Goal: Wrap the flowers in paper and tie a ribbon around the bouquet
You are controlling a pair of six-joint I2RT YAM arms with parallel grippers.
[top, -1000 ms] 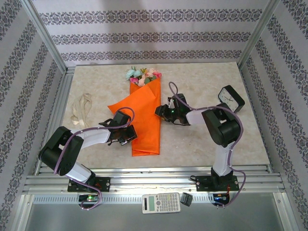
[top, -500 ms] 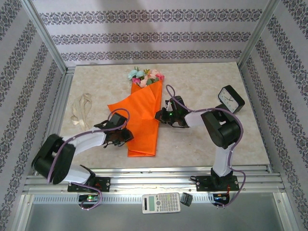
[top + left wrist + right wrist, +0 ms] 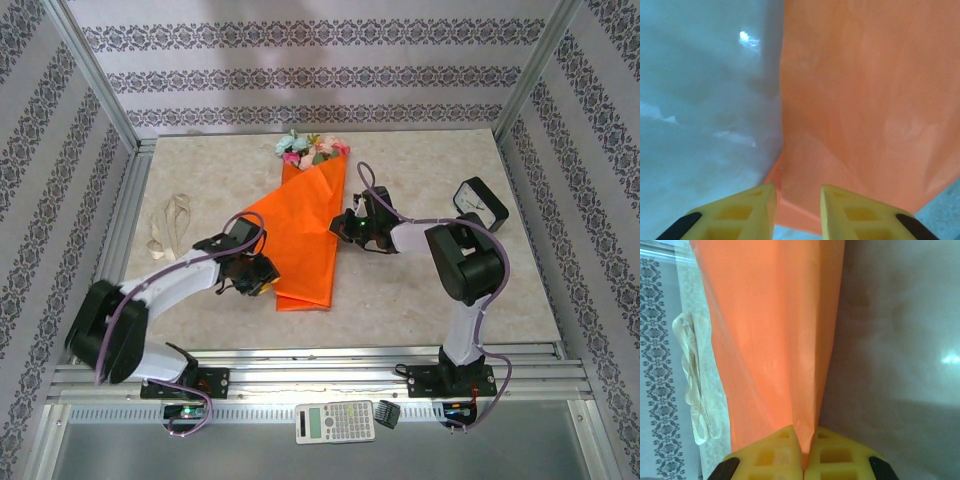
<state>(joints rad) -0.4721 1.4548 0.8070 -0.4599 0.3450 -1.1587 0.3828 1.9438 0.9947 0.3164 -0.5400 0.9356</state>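
The bouquet lies on the table as an orange paper point(image 3: 305, 235) cone, with the flowers point(image 3: 313, 150) showing at its far, wide end. My right gripper point(image 3: 346, 228) is shut on the paper's right edge; in the right wrist view its fingers point(image 3: 775, 455) pinch a fold of the paper point(image 3: 775, 330), the gripper point(image 3: 805, 450) low in the frame. My left gripper point(image 3: 256, 276) sits at the cone's near left edge. Its yellow fingers point(image 3: 752, 205) stand apart, gripper point(image 3: 797, 195) open, with a paper point(image 3: 860, 100) corner in the gap. The beige ribbon point(image 3: 170, 224) lies loose at the left, also seen in the right wrist view point(image 3: 692, 390).
A small black clock point(image 3: 481, 205) stands at the right of the table. A calculator point(image 3: 335, 421) lies on the near rail in front of the arm bases. Metal frame posts and patterned walls close in the table's sides and back.
The right gripper has shut on the paper's right edge and the bouquet has slid a little farther away. The left gripper has let go and now stands open at the left edge.
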